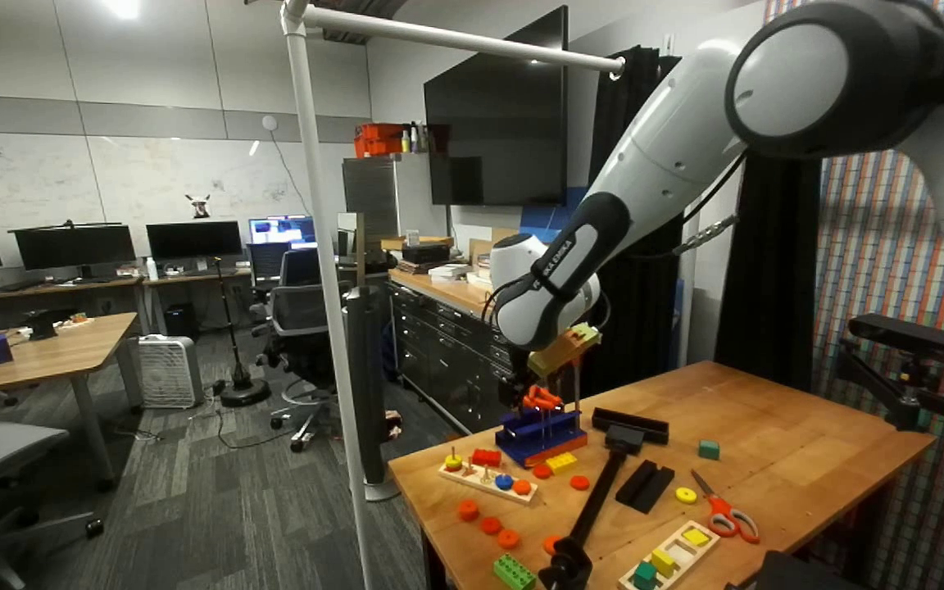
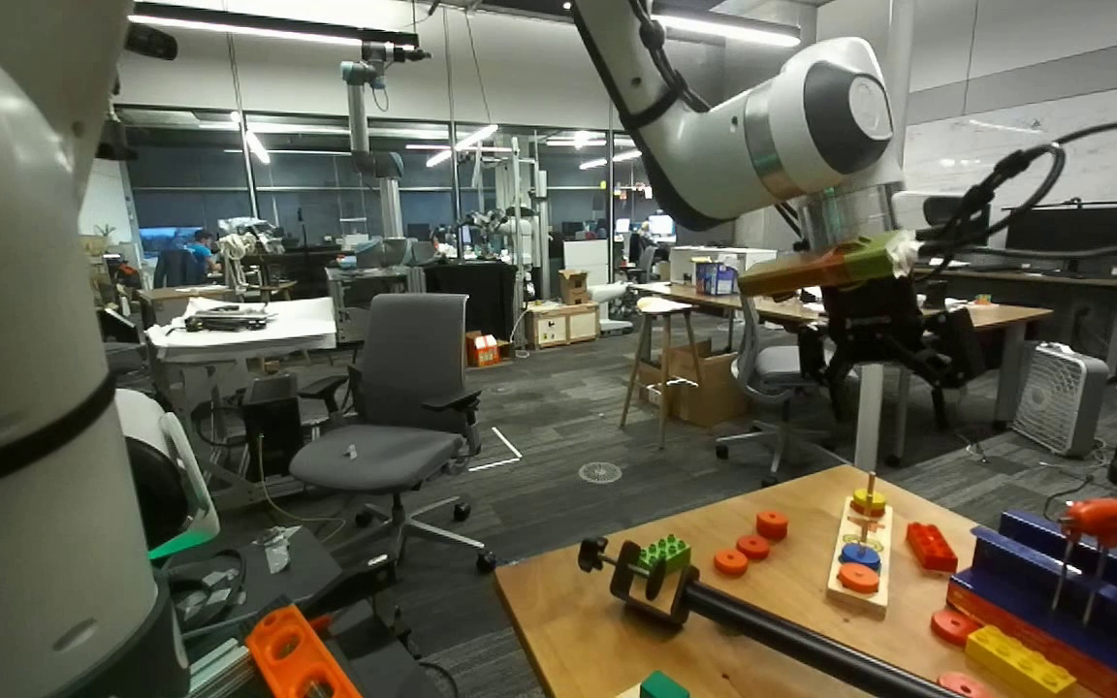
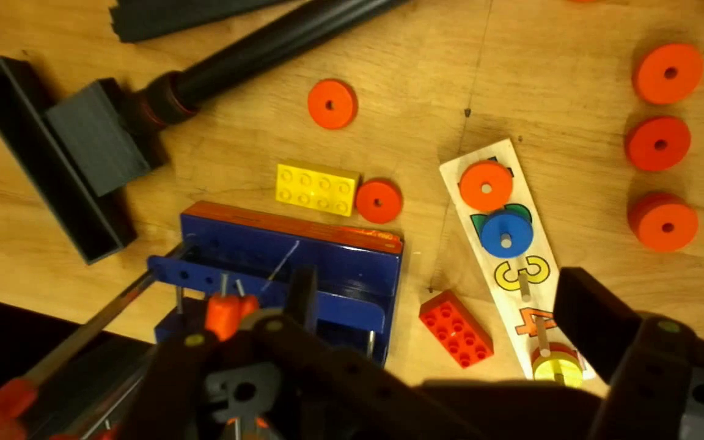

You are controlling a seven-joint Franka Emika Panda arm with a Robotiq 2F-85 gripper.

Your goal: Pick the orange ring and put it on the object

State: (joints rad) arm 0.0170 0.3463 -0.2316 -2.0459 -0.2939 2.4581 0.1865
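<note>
Over the table [image 3: 413, 61], our claw [image 3: 440, 293] hangs spread. Apart from it, orange rings [image 3: 670, 88] lie at the wrist view's upper right.

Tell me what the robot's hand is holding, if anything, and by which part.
Nothing: the black two-fingered hand is open, and the red, studded, rectangular plastic brick below lies on the wooden table.
</note>
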